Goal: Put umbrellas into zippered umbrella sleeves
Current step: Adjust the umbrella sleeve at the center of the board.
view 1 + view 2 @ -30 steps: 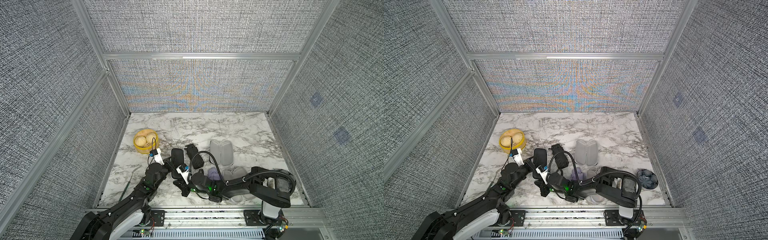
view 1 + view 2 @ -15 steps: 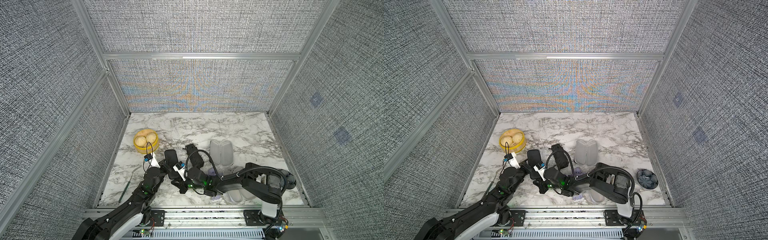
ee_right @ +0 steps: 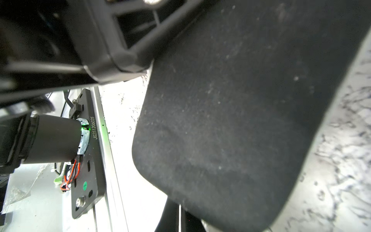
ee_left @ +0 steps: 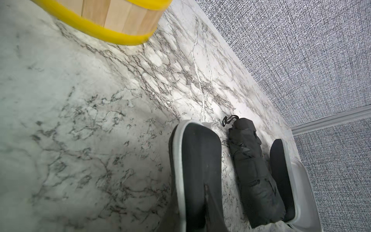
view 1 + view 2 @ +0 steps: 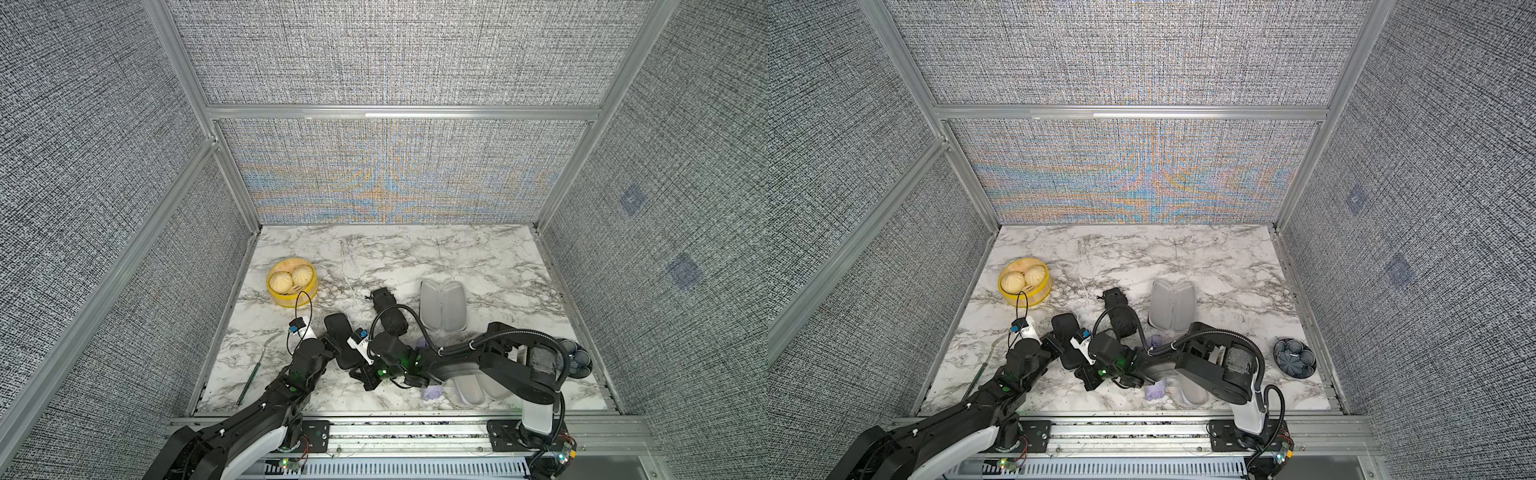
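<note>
Lower centre in a top view, the black zippered sleeve (image 5: 338, 338) is gripped by the narrowly closed left hand (image 5: 328, 338), likely to steady it on the bench (image 5: 374, 257). The right hand (image 5: 360, 370) is fully shut at its near end. The black umbrella (image 5: 388, 311) is seen just beyond.

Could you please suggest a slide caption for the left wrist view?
Folded black umbrella lying on the marble table between a black sleeve and an open sleeve, yellow steamer basket nearby.

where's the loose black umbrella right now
In both top views the black umbrella lies near the middle of the table, between the black sleeve on its left and the open grey sleeve on its right.
</note>
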Action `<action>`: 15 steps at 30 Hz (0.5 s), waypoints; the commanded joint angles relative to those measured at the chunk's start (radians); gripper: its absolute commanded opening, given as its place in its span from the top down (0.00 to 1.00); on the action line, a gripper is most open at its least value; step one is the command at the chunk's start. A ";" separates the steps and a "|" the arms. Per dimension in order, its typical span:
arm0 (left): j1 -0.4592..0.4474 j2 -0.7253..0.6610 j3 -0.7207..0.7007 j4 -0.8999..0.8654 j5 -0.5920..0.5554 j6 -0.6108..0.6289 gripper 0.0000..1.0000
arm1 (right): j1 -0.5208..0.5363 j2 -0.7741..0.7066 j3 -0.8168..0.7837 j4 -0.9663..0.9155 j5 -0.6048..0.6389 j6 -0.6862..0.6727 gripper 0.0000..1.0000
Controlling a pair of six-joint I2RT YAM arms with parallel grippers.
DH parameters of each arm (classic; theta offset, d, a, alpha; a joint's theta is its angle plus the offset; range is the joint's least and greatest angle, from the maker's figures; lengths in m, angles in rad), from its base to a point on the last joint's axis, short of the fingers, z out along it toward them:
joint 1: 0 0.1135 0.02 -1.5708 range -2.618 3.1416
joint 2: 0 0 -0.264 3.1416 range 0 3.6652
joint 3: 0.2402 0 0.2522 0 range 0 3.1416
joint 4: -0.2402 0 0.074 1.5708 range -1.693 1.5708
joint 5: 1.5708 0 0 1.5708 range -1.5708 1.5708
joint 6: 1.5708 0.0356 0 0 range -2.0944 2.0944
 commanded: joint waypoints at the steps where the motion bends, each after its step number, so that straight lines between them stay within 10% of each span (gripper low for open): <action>1: -0.004 0.002 0.001 -0.155 0.066 0.034 0.83 | -0.019 -0.014 -0.027 -0.017 0.144 0.015 1.00; 15: -0.003 -0.036 0.042 -0.347 0.038 0.047 0.14 | -0.076 -0.102 -0.104 -0.151 0.180 -0.019 1.00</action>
